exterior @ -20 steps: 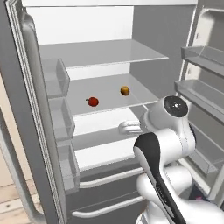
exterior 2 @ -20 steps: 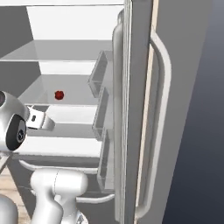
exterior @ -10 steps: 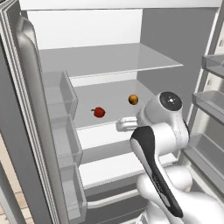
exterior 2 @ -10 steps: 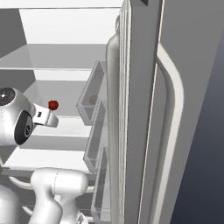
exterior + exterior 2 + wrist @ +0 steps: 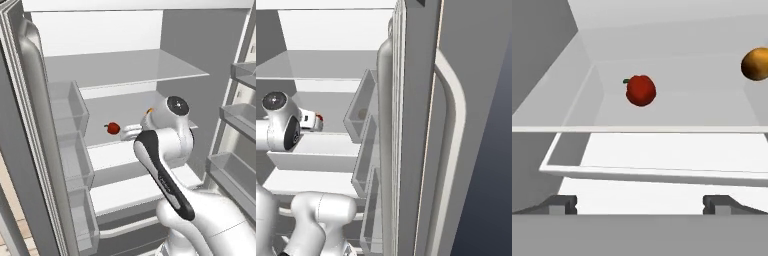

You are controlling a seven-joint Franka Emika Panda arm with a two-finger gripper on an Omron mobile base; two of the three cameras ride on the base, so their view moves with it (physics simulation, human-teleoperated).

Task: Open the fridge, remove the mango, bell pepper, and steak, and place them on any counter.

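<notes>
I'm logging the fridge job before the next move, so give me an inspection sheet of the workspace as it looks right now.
Surface: middle glass shelf inside the fridge, white walls, doors swung open.
Job's things: red bell pepper and orange mango both rest on that shelf, apart from each other; steak nothing seen.
Clutter: nothing seen; door bins look empty.
Grippers: tool open, holding nothing, short of the shelf edge and roughly lined up with the pepper.
Cables: nothing seen.
Surroundings: long pale door handle close on the right; lower shelves below.
</notes>
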